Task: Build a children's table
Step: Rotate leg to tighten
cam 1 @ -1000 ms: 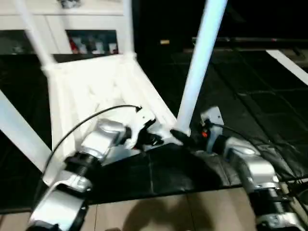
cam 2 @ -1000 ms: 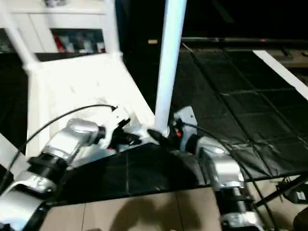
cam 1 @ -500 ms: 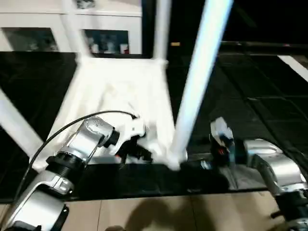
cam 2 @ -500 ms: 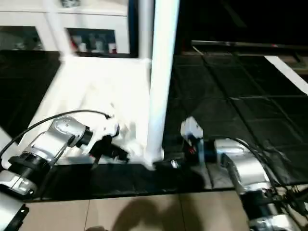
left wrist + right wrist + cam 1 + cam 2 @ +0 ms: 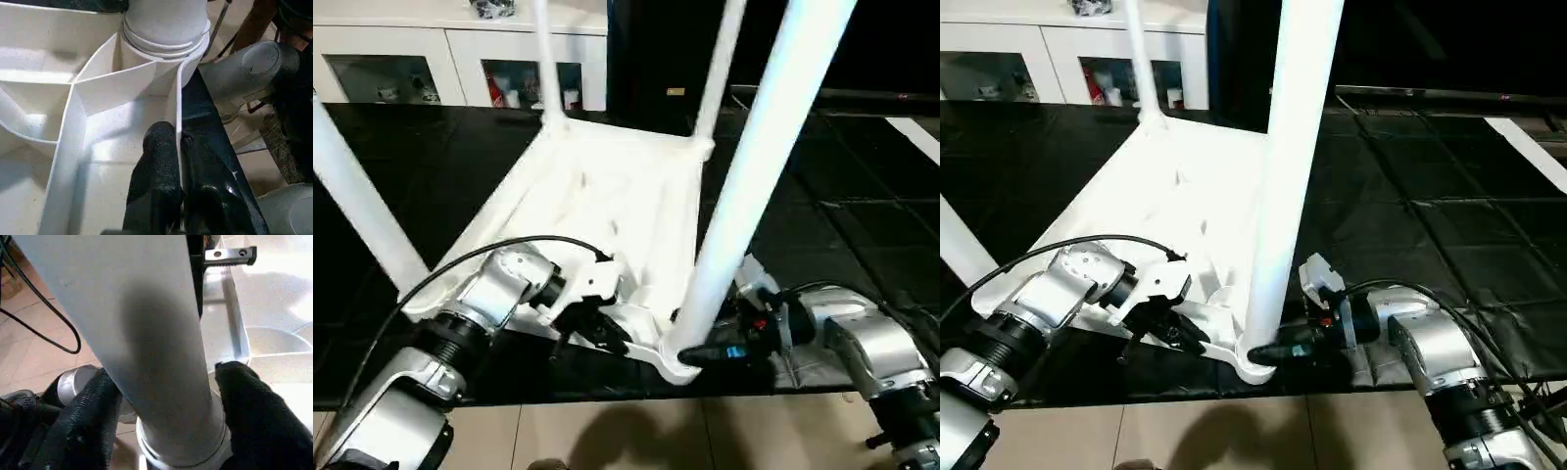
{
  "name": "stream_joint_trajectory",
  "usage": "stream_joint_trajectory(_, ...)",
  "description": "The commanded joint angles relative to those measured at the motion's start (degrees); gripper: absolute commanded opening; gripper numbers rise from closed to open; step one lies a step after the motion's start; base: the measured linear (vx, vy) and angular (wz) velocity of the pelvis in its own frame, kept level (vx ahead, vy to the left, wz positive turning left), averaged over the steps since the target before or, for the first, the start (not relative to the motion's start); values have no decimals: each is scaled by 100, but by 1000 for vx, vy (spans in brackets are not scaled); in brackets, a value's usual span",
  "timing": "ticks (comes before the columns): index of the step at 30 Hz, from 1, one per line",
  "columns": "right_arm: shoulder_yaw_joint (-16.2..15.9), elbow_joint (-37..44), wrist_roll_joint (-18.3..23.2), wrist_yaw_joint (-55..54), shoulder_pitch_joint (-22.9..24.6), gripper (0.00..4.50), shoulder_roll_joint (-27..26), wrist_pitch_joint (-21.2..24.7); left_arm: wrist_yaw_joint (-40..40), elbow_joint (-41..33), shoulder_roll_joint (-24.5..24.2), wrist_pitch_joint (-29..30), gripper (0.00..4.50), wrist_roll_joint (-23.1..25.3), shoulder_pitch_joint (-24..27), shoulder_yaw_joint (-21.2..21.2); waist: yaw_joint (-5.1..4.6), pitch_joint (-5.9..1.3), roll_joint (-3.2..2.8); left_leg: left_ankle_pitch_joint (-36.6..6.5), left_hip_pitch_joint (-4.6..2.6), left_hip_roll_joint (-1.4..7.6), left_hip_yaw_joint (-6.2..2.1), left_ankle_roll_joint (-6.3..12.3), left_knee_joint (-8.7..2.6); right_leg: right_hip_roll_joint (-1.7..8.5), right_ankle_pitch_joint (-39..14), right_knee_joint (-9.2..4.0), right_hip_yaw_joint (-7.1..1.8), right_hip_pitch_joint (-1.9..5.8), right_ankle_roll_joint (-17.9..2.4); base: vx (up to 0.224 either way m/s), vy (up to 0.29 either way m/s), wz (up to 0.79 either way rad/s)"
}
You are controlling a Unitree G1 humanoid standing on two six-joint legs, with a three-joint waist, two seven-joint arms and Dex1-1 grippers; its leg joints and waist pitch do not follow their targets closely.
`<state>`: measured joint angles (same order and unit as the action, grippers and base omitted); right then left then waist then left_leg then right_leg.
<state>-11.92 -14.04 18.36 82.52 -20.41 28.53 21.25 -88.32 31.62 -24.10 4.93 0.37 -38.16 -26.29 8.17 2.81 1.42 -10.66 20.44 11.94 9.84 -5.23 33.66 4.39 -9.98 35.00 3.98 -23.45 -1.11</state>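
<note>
I am on the last leg, by the look of it: the all-white plastic children's table (image 5: 607,211) lies upside down on the black tiled mat (image 5: 862,235), ribbed underside up, with four long tapered white legs rising from its corner sockets. The nearest white tubular leg (image 5: 754,186) stands in the round corner socket (image 5: 164,36) closest to me, and both arms work at that corner.

Left gripper (image 5: 178,147): black fingers pinched narrow on the thin upright rim wall of the table top, one finger on each side, just beside the socket. I judge it is steadying the top.

Right gripper (image 5: 164,401): black fingers partly open around the foot of the near leg, one on each side, touching it just above the socket collar.

Next move, as I judge it: seat or twist the leg fully home while the left holds the rim firm. I cannot tell whether it is already seated.

Look of the thing: glossy white, thin ribs crossing the underside, ringed collar at the socket. Behind the table stands a white glass-door cabinet (image 5: 460,69).
</note>
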Motion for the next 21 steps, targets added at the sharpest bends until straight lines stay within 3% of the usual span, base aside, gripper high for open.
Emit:
stream_joint_trajectory(1, -69, 8, -26, 46, -136, 275, 38, 6, -166, -84, 40, -94, 0, 2, -123, -55, -44, -371, 17, -911, -23, 139, 18, 240, -367, 351, -1214, -395, -249, 333, -1114, 0, 0, 0)
stream_joint_trajectory(9, -109, 18, 14, 73, -126, 225, 28, 26, -29, 23, 67, -125, 0, 23, -137, -21, -45, -363, 17, -978, -32, 136, 18, 216, -373, 351, -1363, -413, -248, 328, -1070, 0, 0, 0)
stream_joint_trajectory(15, 76, 205, 131, -397, 78, 215, -185, 145, 440, 126, 276, 463, 0, -74, -166, 200, -55, -345, 12, -1106, -44, 128, 7, 156, -392, 359, -1713, -455, -250, 326, -960, 0, 0, 0)
stream_joint_trajectory(18, 222, 48, -67, -1248, 51, 211, -531, 151, 836, 177, 492, 850, 0, -185, -234, 404, -82, -347, 0, -1147, -51, 112, -4, 99, -397, 350, -1852, -470, -246, 323, -898, 0, 0, 0)
stream_joint_trajectory(21, 359, -132, -227, -1999, -23, 208, -887, 121, 1175, 197, 685, 1131, 0, -276, -286, 566, -208, -335, 25, -1224, 4, 72, -29, -21, -422, 347, -2120, -490, -214, 351, -787, 0, 0, 0)
